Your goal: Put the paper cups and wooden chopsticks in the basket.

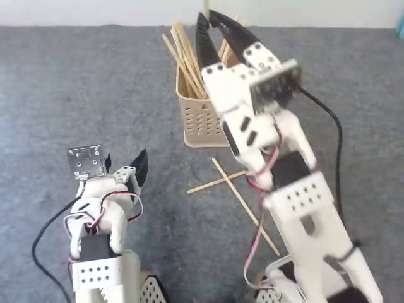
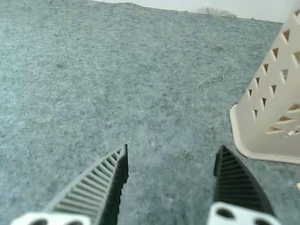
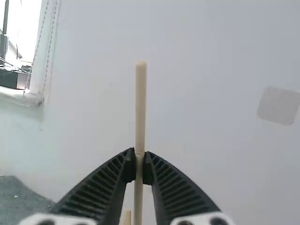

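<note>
The beige slotted basket (image 1: 202, 123) stands at the back of the grey carpet with several wooden chopsticks (image 1: 186, 60) leaning in it. My right gripper (image 1: 214, 28) hangs over the basket, shut on one chopstick (image 3: 140, 108) that stands upright between its black fingertips (image 3: 127, 169). Two more chopsticks (image 1: 243, 205) lie crossed on the carpet in front of the basket. My left gripper (image 1: 124, 163) sits low at the front left, open over bare carpet with nothing between its fingers (image 2: 110, 180). The basket's corner (image 2: 272, 117) shows in the left wrist view.
Grey carpet (image 1: 82, 88) spreads wide to the left of the basket. The right arm's white body (image 1: 297, 208) and its black cable (image 1: 334, 139) cross the area to the right of the loose chopsticks. A pale wall (image 3: 225, 70) rises behind the table.
</note>
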`<state>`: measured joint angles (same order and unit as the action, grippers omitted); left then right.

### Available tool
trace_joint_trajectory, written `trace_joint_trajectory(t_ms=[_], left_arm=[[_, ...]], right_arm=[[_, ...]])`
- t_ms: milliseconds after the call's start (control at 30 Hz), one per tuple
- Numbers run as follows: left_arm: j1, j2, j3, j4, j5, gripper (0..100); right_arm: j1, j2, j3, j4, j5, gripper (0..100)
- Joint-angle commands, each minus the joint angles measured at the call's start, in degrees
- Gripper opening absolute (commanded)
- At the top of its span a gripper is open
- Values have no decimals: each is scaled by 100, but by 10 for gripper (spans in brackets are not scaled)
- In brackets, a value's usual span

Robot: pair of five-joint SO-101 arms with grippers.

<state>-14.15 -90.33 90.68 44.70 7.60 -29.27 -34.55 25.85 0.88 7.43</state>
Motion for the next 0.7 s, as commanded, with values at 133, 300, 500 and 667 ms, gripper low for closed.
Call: trace_joint_trajectory(t_ms=[133,300,500,667], left_arm=[[53,-79,-66,-193,44,283],[53,-79,-66,-193,44,283],[53,-79,-66,-202,44,283],[97,-44,-92,-158,44,283]], right_arm=[[549,831,-642,-75,-1415,30],[646,980,-475,215,-1864,110],[646,760,-484,752,-1934,107],[646,-330,-492,2220,-2154,106]])
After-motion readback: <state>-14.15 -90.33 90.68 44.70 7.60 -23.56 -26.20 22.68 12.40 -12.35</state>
